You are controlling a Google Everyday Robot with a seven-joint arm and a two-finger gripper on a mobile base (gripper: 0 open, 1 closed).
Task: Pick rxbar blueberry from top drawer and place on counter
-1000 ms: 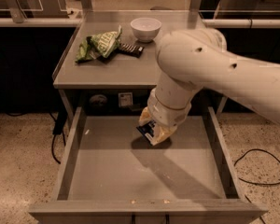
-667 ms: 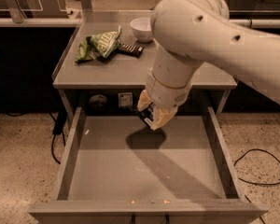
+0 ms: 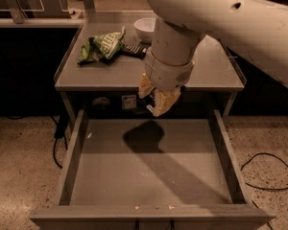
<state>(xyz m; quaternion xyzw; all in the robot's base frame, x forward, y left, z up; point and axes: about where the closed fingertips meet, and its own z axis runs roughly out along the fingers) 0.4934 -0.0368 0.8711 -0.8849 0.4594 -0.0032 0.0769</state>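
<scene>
My gripper (image 3: 155,101), with pale yellow fingers, hangs from the big white arm above the back of the open top drawer (image 3: 149,176), just in front of the counter's (image 3: 216,71) front edge and about level with it. It is shut on the rxbar blueberry (image 3: 150,107). Only a dark sliver of the bar shows between the fingers. The drawer floor holds nothing but the arm's shadow.
On the counter's back left lie a green-and-white chip bag (image 3: 103,46), a dark striped bar (image 3: 134,50) and a white bowl (image 3: 145,28). The arm covers the counter's middle. A black cable (image 3: 269,176) lies on the floor at right.
The gripper has risen out of the drawer with the bar and moved back toward the counter's front edge. Its shadow on the drawer floor has shifted back too.
</scene>
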